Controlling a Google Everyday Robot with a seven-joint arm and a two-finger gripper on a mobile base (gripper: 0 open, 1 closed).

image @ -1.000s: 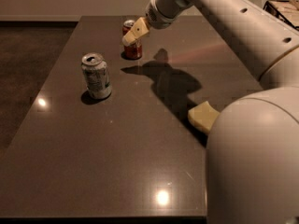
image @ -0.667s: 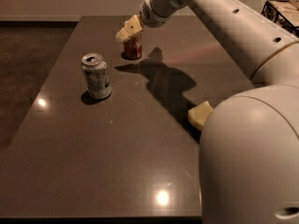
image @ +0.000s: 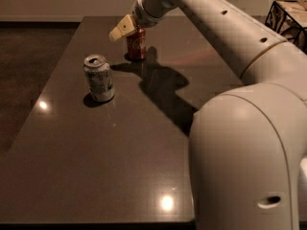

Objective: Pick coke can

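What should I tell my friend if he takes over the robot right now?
Gripper: at the far end of the table, right at the top of the coke can. It has no grip yet.
Coke can: upright on the table at the far end, not lifted.
Other can: white and green, upright, nearer the camera and to the left, apart from the gripper.
Done: the arm has reached the coke can.
Left: probably get a firm hold of the coke can, then lift it off the table.
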